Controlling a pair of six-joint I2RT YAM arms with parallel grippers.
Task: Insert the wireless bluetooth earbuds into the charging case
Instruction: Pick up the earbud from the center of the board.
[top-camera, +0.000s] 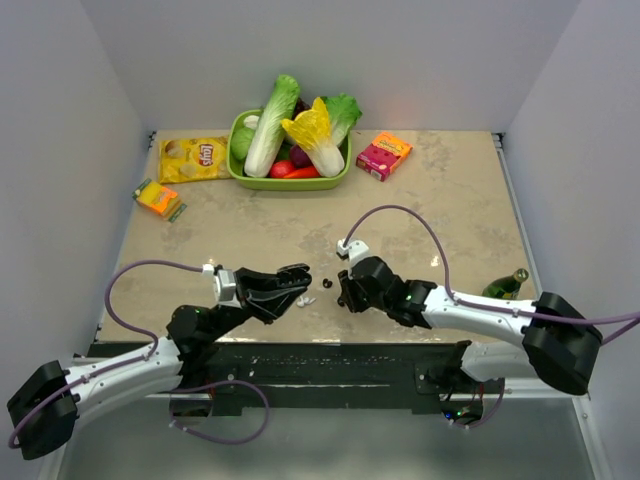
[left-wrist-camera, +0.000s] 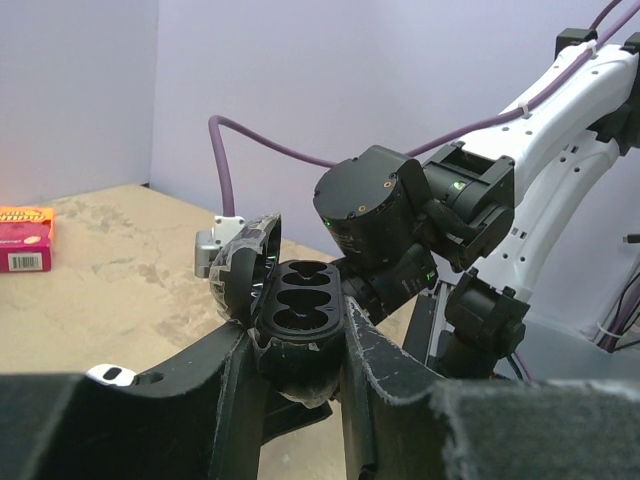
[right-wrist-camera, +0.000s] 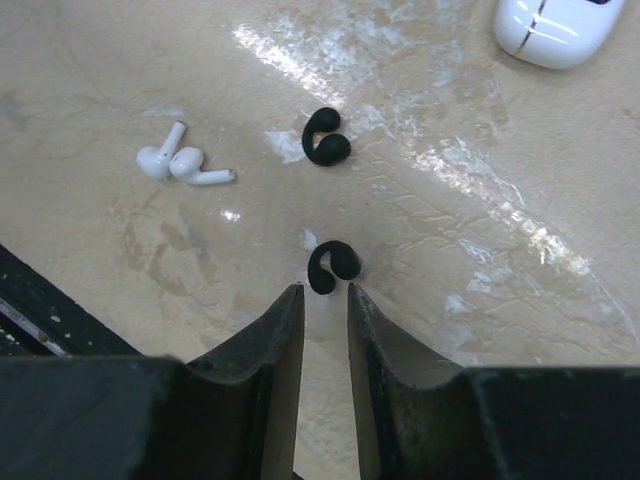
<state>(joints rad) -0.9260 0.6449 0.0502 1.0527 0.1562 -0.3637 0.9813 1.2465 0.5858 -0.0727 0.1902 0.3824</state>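
Note:
My left gripper (left-wrist-camera: 300, 335) is shut on an open black charging case (left-wrist-camera: 300, 305), held above the table with its lid swung left and its wells empty. In the top view this gripper (top-camera: 295, 280) is left of centre. A small white charging case (right-wrist-camera: 560, 30) lies on the table; it also shows in the left wrist view (left-wrist-camera: 110, 375). Two black hook-shaped earbuds lie on the table, one (right-wrist-camera: 332, 266) just beyond my right gripper (right-wrist-camera: 325, 292), the other (right-wrist-camera: 325, 137) farther off. The right gripper (top-camera: 343, 290) is open a little and empty. Two white earbuds (right-wrist-camera: 180, 165) lie to its left.
A green basket (top-camera: 240, 170) of vegetables stands at the back. A yellow chips bag (top-camera: 192, 158) and an orange box (top-camera: 158, 198) lie at the back left, a pink box (top-camera: 384, 155) at the back right. A green bottle (top-camera: 505, 285) lies near the right arm.

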